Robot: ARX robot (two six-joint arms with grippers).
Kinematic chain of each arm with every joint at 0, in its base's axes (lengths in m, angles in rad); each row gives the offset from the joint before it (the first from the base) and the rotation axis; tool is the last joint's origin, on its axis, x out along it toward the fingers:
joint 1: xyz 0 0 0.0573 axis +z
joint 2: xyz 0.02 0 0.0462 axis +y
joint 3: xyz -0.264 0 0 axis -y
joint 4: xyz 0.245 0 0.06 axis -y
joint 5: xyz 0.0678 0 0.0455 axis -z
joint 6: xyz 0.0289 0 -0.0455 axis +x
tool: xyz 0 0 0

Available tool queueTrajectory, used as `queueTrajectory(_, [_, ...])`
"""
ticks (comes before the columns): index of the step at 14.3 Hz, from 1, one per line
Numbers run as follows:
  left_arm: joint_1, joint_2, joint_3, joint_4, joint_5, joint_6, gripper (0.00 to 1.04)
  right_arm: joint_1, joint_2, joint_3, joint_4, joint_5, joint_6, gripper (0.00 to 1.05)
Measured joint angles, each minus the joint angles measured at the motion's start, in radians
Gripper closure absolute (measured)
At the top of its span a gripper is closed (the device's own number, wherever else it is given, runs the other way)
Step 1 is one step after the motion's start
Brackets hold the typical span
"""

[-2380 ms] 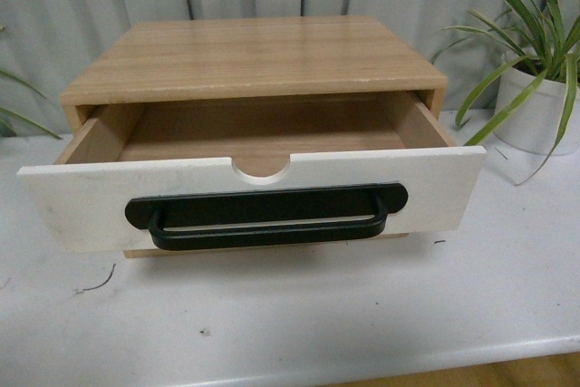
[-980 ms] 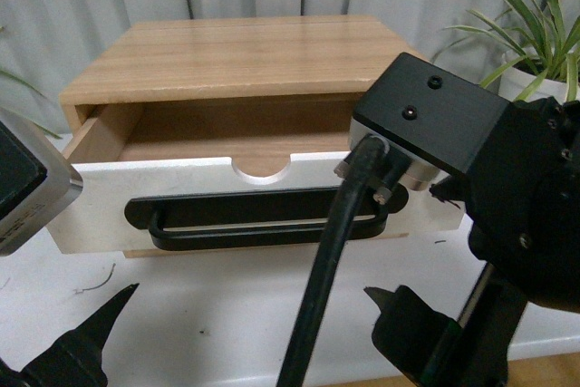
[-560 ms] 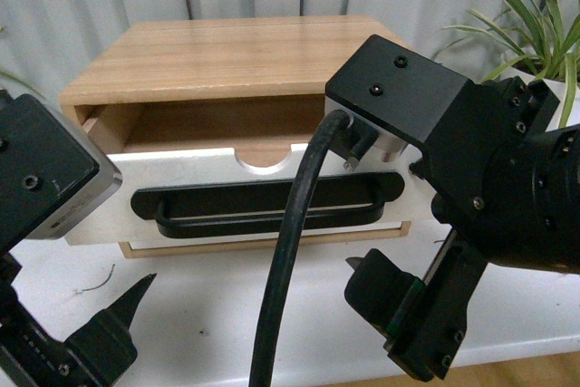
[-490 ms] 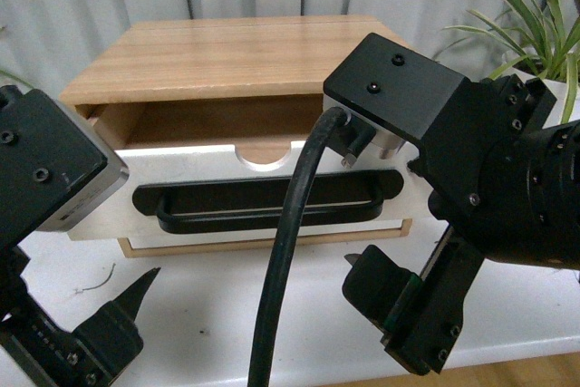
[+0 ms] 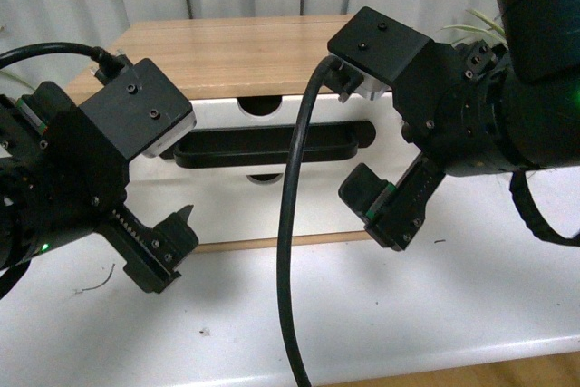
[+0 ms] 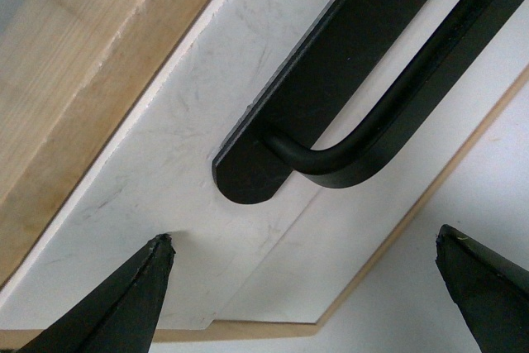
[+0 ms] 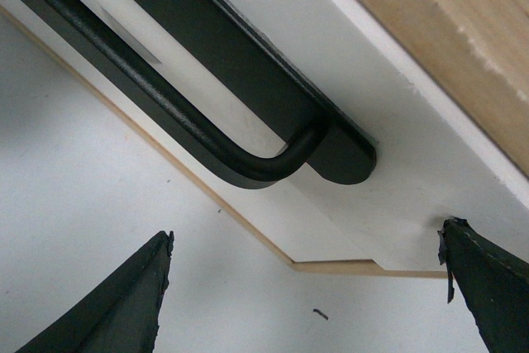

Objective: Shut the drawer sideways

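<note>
The drawer (image 5: pixel 217 115) has a white front, a long black bar handle (image 5: pixel 272 144) and a semicircular notch (image 5: pixel 261 108). It sits pushed in under the wooden cabinet top (image 5: pixel 245 43), and no opening shows. My left gripper (image 5: pixel 149 233) is open in front of the drawer's left end. My right gripper (image 5: pixel 385 201) is open in front of its right end. In the left wrist view the open gripper (image 6: pixel 302 237) faces the handle's end (image 6: pixel 248 183) on the drawer front (image 6: pixel 182 146). In the right wrist view the open gripper (image 7: pixel 306 231) faces the other handle end (image 7: pixel 339 159).
A plain white panel (image 5: pixel 272 210) with a wooden lower edge sits below the drawer. The cabinet stands on a white table (image 5: pixel 381 305). A black cable (image 5: pixel 288 251) hangs in front of it. Plant leaves (image 5: pixel 476 29) show behind my right arm. A grey curtain hangs behind.
The drawer front has moved back against the cabinet and the open cavity no longer shows. Both arms have come down and forward to the drawer's two ends.
</note>
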Motion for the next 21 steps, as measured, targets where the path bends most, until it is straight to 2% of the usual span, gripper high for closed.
queueTrajectory(5, [0.005,0.039,0.048,-0.023,-0.017,0.014,0.07,-0.012,0.048,0.05,0.011,0.007,0.019,0.06])
queueTrajectory(8, [0.006,-0.036,0.001,-0.037,-0.016,-0.026,0.07,-0.01,-0.045,-0.037,0.004,-0.01,0.037,0.06])
queueTrajectory(11, [0.001,-0.307,-0.161,-0.101,-0.029,-0.111,0.07,-0.007,-0.269,-0.232,0.031,-0.014,0.095,0.06])
queueTrajectory(14, [-0.004,-0.65,-0.309,-0.29,-0.063,-0.238,0.07,0.007,-0.555,-0.451,0.011,0.043,0.199,0.06])
queueTrajectory(16, [0.047,-0.951,-0.372,-0.475,-0.079,-0.364,0.07,-0.039,-0.787,-0.576,-0.066,0.101,0.279,0.06])
queueTrajectory(17, [0.099,-1.13,-0.406,-0.596,-0.08,-0.436,0.07,-0.07,-0.927,-0.627,-0.129,0.13,0.325,0.06])
queueTrajectory(19, [0.259,-1.428,-0.467,-0.813,0.011,-0.573,0.07,-0.118,-1.161,-0.697,-0.225,0.189,0.418,0.06])
queueTrajectory(20, [0.325,-1.508,-0.477,-0.866,0.038,-0.619,0.07,-0.131,-1.229,-0.718,-0.23,0.225,0.451,0.06])
queueTrajectory(21, [0.342,-1.538,-0.478,-0.855,0.037,-0.648,0.07,-0.137,-1.252,-0.721,-0.225,0.243,0.472,0.06])
